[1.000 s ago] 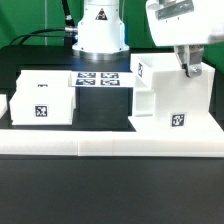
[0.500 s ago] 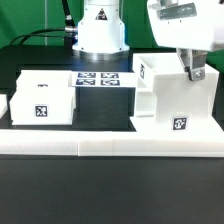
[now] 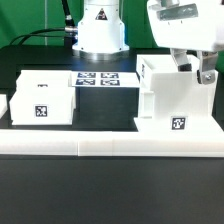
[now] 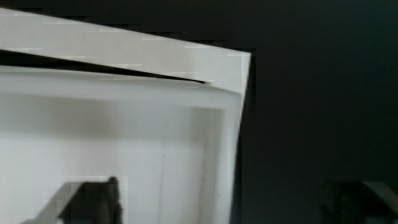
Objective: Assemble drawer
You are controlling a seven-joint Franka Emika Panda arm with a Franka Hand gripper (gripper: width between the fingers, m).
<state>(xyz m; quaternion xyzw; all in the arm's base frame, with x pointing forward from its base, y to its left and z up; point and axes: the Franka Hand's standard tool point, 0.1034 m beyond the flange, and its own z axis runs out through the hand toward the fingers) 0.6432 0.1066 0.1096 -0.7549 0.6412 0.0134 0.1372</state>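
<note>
**End effector spread astride the housing's upper wall**

Exterior view: the tall drawer housing [image 3: 172, 98] stands upright on the dark surface [image 3: 105, 108] at the exterior view's right, its tag [image 3: 179, 124] facing the camera. It sits just behind the long white rail [image 3: 100, 146]. The end effector [image 3: 196, 72] hangs at the housing's top near edge, toward the right corner, with one finger [image 3: 184, 66] inside the box and the other outside it. A tray box [image 3: 45, 100] rests well apart at the exterior view's left, also behind the rail. The marker board [image 3: 100, 78] lies flat between the two, nearer the robot base [image 3: 97, 28].

Wrist view: the housing's thin white wall [image 4: 228, 110] runs between the two dark fingers [image 4: 89, 198]. The fingers are spread wide and neither visibly touches the wall.
</note>
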